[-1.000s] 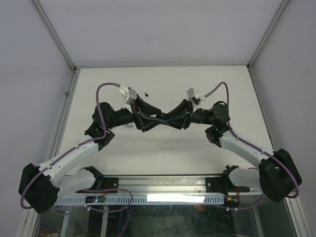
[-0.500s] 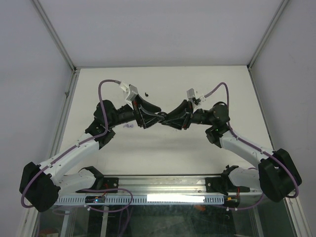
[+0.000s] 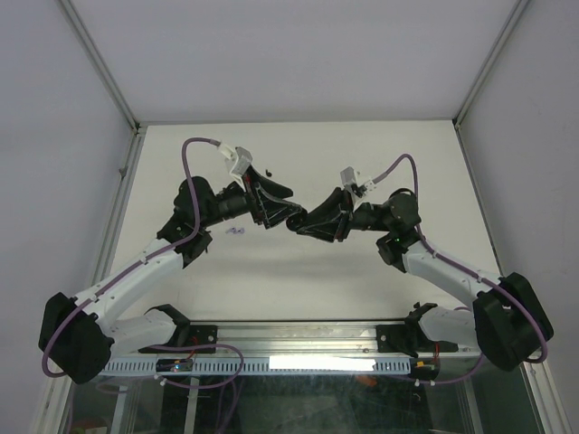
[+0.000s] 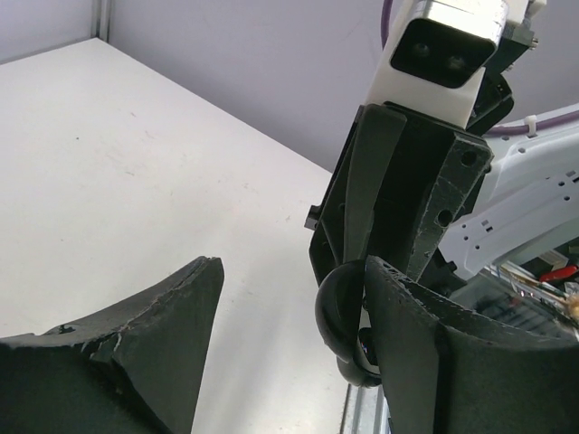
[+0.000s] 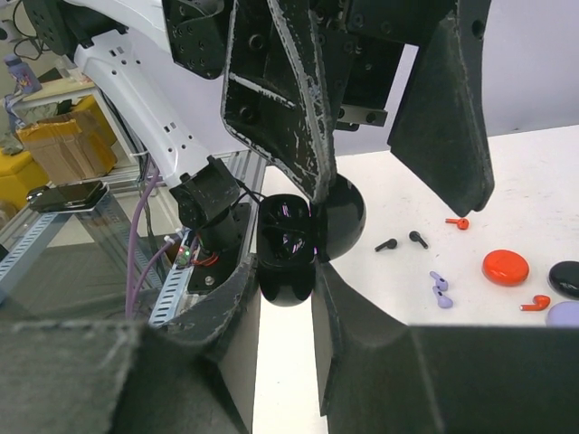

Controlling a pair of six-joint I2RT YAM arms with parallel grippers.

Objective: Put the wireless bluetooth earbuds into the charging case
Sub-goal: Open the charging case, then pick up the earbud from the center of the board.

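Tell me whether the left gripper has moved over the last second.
Yes. In the top view, the left gripper has shifted toward the table's far edge.

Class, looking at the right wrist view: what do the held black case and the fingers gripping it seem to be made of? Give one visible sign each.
Black case: probably hard plastic, glossy; its smooth rounded shell shows bright glints.
Fingers: probably plastic too, perhaps printed, matte; their surface looks grainy and dull, with no glints.
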